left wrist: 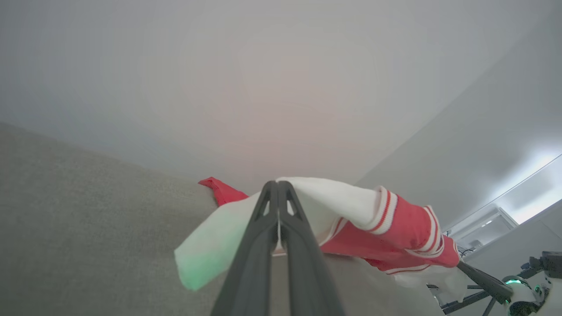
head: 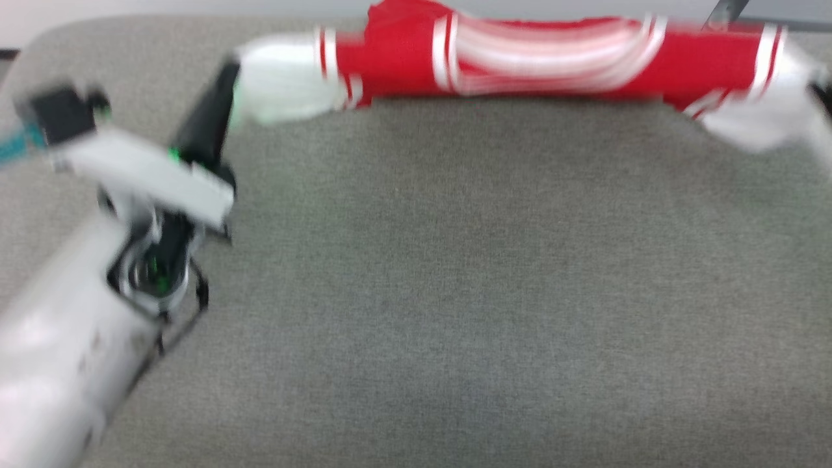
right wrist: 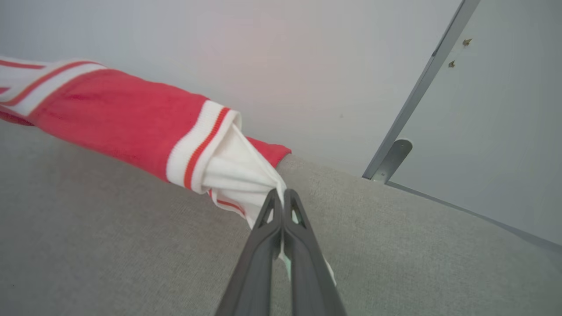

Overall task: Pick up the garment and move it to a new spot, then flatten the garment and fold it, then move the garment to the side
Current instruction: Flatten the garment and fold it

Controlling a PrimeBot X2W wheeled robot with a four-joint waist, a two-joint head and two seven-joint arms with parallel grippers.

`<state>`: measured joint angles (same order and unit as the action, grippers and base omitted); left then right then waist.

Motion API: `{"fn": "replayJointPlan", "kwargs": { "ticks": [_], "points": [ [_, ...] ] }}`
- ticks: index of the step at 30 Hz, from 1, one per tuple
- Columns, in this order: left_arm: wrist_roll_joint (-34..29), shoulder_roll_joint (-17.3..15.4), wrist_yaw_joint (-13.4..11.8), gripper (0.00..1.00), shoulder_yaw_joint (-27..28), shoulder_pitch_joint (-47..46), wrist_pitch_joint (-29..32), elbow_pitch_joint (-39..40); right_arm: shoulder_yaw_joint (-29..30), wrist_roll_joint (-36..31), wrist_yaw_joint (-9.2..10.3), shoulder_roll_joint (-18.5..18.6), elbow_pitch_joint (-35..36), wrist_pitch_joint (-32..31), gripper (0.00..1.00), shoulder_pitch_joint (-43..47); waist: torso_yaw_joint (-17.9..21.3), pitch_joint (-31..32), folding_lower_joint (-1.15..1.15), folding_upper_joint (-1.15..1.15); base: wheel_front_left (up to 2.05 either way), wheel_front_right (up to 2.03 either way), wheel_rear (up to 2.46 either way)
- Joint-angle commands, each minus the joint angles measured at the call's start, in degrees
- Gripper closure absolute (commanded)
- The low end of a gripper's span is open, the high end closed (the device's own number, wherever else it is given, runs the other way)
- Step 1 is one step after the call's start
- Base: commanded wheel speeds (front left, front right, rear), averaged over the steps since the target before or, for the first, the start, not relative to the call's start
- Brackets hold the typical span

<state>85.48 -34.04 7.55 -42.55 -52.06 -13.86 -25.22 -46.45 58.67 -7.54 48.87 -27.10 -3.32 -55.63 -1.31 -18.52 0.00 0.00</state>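
We see the shirt (head: pixel 539 58) pulled out into a long, bunched band that runs left to right along the far edge of the grey padded surface (head: pixel 455 292). Its red body and striped trim are in the middle, with a white sleeve at each end. Our left gripper (left wrist: pixel 278 188) has its two dark fingers pressed together on the left sleeve (left wrist: pixel 338 199), and a loose flap of white cloth hangs on the near side of the fingers. Our right gripper (right wrist: pixel 281 197) is likewise clamped on the right sleeve (right wrist: pixel 232 171), which gathers to a point at its fingertips. The head view is blurred, so we cannot tell whether the middle of the shirt rests on the surface or hangs just above it. A pale wall (right wrist: pixel 285 52) rises beyond the far edge, with a metal strip (right wrist: pixel 421 87) at the far right.
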Motion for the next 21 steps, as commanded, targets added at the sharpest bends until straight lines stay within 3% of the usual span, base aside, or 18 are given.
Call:
{"fn": "replayJointPlan", "kwargs": {
  "ticks": [1, 8, 16, 21],
  "points": [
    [0.6, -0.7, -0.1, 1.0, 0.5, 1.7, -0.5, 0.6, 0.8, 0.3, 0.1, 1.0, 0.7, -0.4, 1.0, 1.7, 0.2, 1.8, 0.0, 0.0, 0.0, 0.0, 0.0],
    [1.1, -4.0, -0.1, 1.0, 2.6, 18.4, -1.3, 9.7, 6.1, 2.8, 0.1, 5.9, 11.9, -6.0, 1.0, 17.8, 1.0, 5.1, 0.0, 0.0, 0.0, 0.0, 0.0],
    [-4.6, -7.0, -0.1, 1.0, 5.4, 35.4, -1.4, 20.4, 12.9, 3.7, 0.1, 10.4, 23.3, -15.7, 1.0, 34.6, 0.7, 7.4, 0.0, 0.0, 0.0, 0.0, 0.0],
    [-7.2, -8.3, -1.9, 1.0, 5.1, 42.3, -1.4, 26.1, 18.9, 4.0, 0.09, 11.5, 28.6, -20.8, 1.0, 44.7, 0.0, 7.8, 0.0, 0.0, 0.0, 0.0, 0.0]
  ]
}}
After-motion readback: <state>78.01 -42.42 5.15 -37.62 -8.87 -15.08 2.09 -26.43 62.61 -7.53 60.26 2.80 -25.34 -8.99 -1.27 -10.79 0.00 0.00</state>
